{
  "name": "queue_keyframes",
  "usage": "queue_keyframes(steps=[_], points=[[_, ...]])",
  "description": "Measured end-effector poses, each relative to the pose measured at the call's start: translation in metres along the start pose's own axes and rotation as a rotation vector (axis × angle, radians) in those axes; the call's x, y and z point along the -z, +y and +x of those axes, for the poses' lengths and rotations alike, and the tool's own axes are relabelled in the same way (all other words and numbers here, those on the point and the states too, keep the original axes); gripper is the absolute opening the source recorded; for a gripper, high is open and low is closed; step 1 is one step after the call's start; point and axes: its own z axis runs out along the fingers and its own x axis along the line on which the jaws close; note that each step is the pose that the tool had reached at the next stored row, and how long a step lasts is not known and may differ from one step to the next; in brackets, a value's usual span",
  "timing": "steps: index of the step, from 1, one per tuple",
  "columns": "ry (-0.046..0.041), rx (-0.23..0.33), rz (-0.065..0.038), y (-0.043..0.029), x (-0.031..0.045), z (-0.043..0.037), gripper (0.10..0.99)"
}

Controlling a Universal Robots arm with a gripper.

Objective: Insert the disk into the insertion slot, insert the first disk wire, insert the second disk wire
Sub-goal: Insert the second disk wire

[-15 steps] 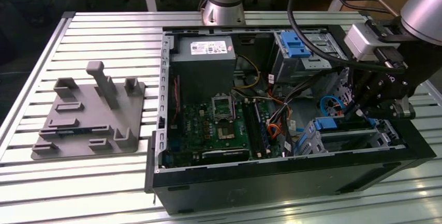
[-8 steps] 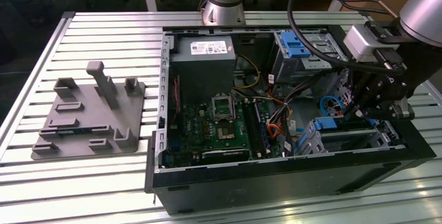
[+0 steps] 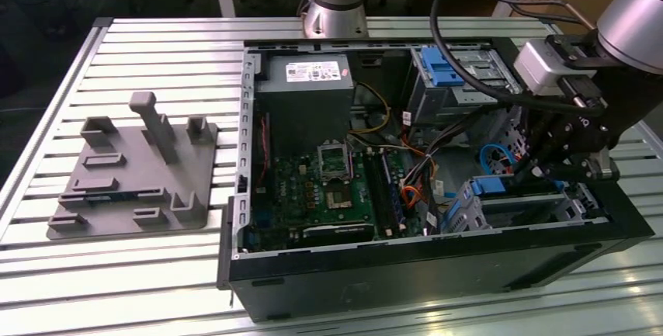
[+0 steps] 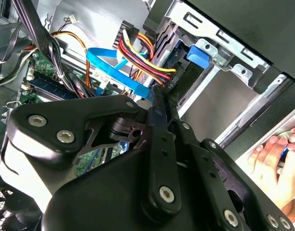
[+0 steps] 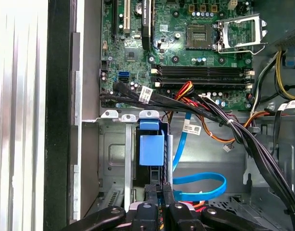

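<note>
Your gripper [image 5: 157,192] is close to the disk [image 5: 152,150], standing in the slot [image 3: 539,208] at the exterior view's lower right; blue wire [image 5: 200,185] lies near.

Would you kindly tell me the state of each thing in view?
Computer case, open, side panel off.
CPU socket, bare, no cooler fitted.
Disk, blue carrier seated in the insertion slot.
Second disk wire, looped loose by the hand.

Slatted table [image 3: 155,274]; computer case [image 3: 414,274]; grey fixture [image 3: 135,173]
</note>
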Motion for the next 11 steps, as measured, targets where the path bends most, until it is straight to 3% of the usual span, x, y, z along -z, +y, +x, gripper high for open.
queue_keyframes(steps=[6, 9, 11], points=[[-0.0013, 0.0, 0.0, -0.0001, -0.0027, 0.0005, 0.169], [-0.0009, 0.0, 0.0, 0.0, -0.0005, 0.0006, 0.294], [-0.0009, 0.0, 0.0, 0.0001, 0.0044, 0.0005, 0.294]])
